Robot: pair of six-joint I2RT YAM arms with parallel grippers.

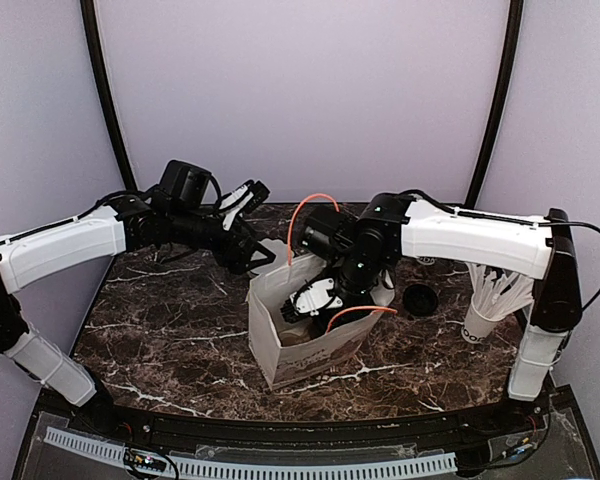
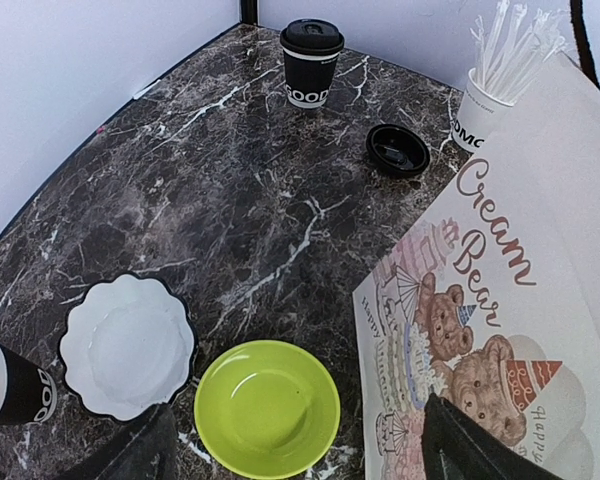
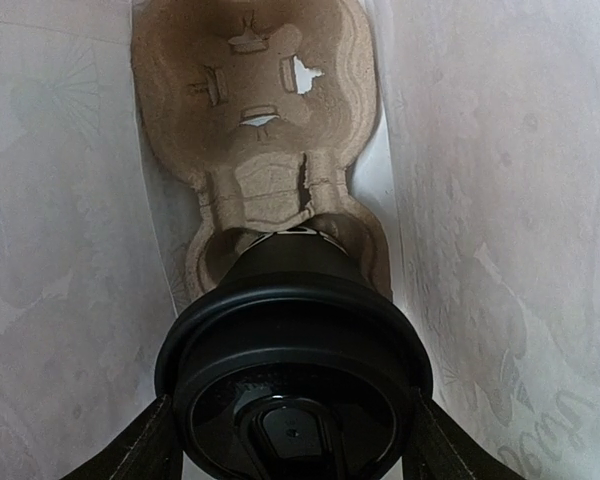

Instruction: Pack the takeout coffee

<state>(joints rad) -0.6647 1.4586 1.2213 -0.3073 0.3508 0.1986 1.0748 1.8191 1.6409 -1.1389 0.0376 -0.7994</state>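
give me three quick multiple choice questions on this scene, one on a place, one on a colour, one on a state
1. Where is the takeout coffee, held in the right pincer, relative to the paper bag?
A) beside it
B) inside it, at the cardboard carrier
C) high above it

2. What colour is the bowl beside the white plate?
A) red
B) green
C) blue

3. The carrier's far slot is:
A) empty
B) holding a cup
C) holding a lid

Answers: B, the bag's walls surround cup and carrier in the right wrist view; B, it is lime green in the left wrist view; A, only bare cardboard tabs show there.
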